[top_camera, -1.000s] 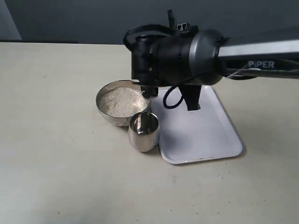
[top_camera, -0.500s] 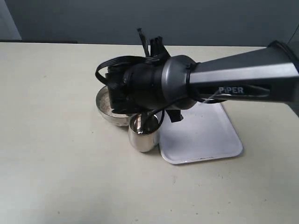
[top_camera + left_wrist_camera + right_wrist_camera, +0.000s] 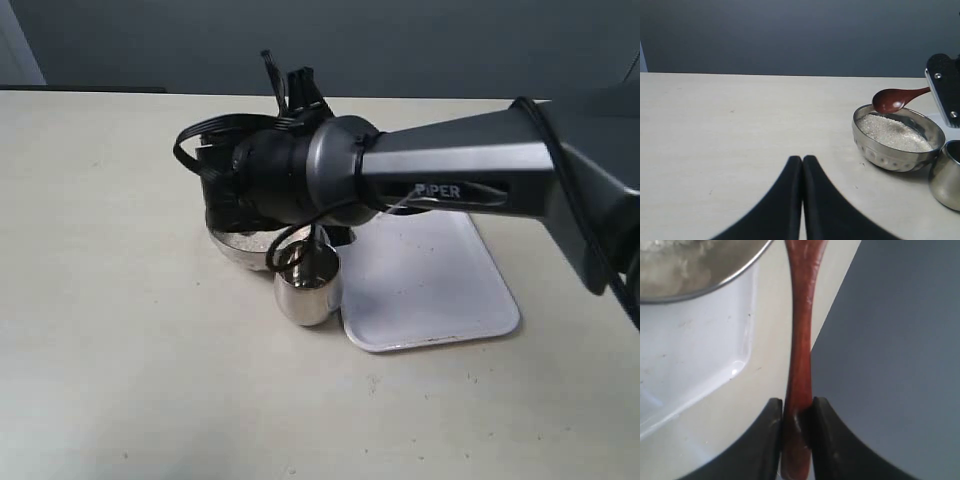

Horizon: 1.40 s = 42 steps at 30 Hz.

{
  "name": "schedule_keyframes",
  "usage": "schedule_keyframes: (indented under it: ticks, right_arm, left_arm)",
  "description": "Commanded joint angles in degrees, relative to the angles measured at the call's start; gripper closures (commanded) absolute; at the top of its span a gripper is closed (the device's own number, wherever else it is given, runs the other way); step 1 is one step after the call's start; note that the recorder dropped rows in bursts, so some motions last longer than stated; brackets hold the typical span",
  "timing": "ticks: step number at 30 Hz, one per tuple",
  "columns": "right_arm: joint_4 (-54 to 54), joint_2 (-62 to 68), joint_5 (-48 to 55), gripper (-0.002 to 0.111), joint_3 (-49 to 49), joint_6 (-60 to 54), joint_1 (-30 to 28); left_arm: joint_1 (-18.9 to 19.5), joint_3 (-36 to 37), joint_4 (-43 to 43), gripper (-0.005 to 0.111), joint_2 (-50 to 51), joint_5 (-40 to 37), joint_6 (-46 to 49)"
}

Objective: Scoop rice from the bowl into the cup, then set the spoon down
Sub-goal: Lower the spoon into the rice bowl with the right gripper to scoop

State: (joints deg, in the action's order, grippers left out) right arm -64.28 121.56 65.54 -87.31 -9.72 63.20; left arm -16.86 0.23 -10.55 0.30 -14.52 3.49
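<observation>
The spoon (image 3: 892, 99) is held just above the bowl (image 3: 880, 154) of rice (image 3: 892, 132), its handle pinched by the right gripper (image 3: 793, 412). The cup (image 3: 946, 182) is set just beside the bowl. The left gripper (image 3: 802, 165) is pressed closed, well apart from the bowl

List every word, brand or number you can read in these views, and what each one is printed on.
"PiPER": white lettering on the grey forearm link of the right arm, exterior view; a thin cable crosses its first letter.
No readable text on the bowl, cup, spoon or tray, and none in either wrist view.
</observation>
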Motion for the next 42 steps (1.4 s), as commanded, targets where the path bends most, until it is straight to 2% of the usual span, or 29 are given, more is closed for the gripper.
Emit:
schedule_keyframes:
  ticks: [1, 11, 42]
  right_arm:
    - [1.58, 1.62, 0.13, 0.109, -1.76, -0.80, 0.16]
    - [1.92, 2.50, 4.06, 0.109, -1.76, -0.93, -1.47]
    - [4.56, 4.42, 0.69, 0.109, -1.76, -1.41, -1.61]
  left_arm:
    - [-0.37, -0.23, 0.09, 0.106, -0.30, 0.75, -0.37]
    - [-0.37, -0.23, 0.09, 0.106, -0.30, 0.75, -0.37]
    - [-0.37, -0.23, 0.09, 0.106, -0.30, 0.75, -0.37]
